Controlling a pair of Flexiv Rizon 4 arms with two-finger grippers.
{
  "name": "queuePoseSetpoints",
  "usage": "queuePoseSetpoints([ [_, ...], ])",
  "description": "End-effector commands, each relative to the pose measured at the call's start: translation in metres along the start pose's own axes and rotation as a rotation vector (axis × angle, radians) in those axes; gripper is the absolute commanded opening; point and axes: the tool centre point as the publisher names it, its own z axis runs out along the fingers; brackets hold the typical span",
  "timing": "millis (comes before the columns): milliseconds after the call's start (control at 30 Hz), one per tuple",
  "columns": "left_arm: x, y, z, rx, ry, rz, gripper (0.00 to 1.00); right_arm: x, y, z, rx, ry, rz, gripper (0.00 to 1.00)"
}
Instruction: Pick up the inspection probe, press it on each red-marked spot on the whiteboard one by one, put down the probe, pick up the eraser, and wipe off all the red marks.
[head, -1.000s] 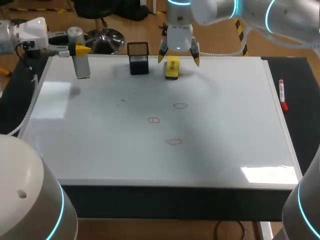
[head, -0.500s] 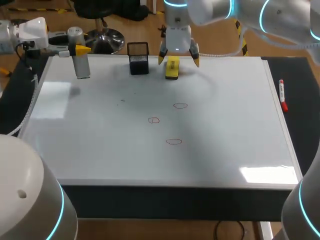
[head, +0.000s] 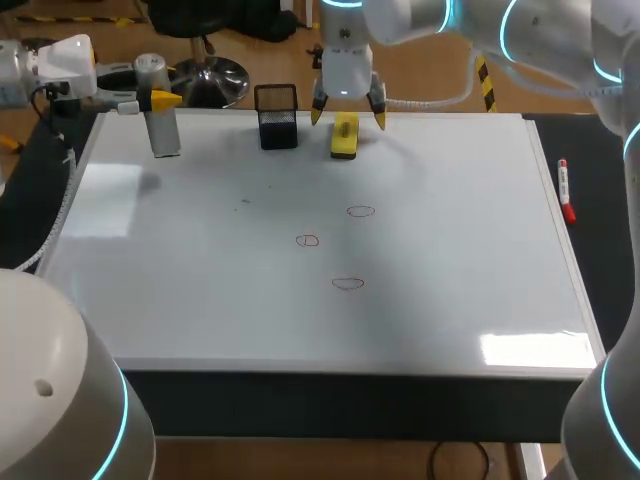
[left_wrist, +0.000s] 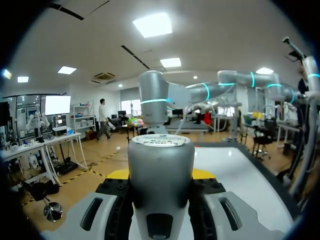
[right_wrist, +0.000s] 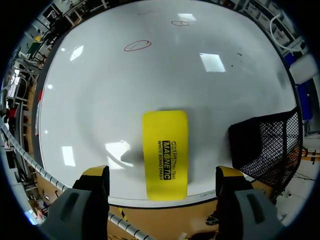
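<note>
One eraser (head: 344, 136), a yellow block, lies flat at the far edge of the whiteboard (head: 200, 300), just beside a black mesh cup (head: 277, 117). Judged light and rigid, with a softer wiping face beneath; best taken across its narrow sides at mid-length. Right gripper (head: 348, 118) hovers above it, fingers spread to either side, not touching. Three red marks (head: 347, 283) near the middle are unwiped. Mesh cup: contents not discernible. Left gripper (head: 160, 100) clamps the inspection probe (head: 162, 130), held upright in the air over the far left corner.
</note>
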Motion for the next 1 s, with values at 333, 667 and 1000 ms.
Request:
queuePoseSetpoints([
  [333,0.0004,-0.0011,0.0001,0.0,-0.002,0.001,0.0,-0.0032,-0.0013,0.0027,-0.017,-0.001,0.008,0.74],
  [667,0.0004,-0.0011,0.0001,0.0,-0.002,0.001,0.0,-0.0035,-0.0006,0.0044,-0.018,-0.005,0.01,0.67],
  [1000,0.0004,-0.0011,0.0001,0.0,-0.002,0.001,0.0,-0.0044,0.0011,0.0057,-0.024,-0.007,0.014,0.4],
])
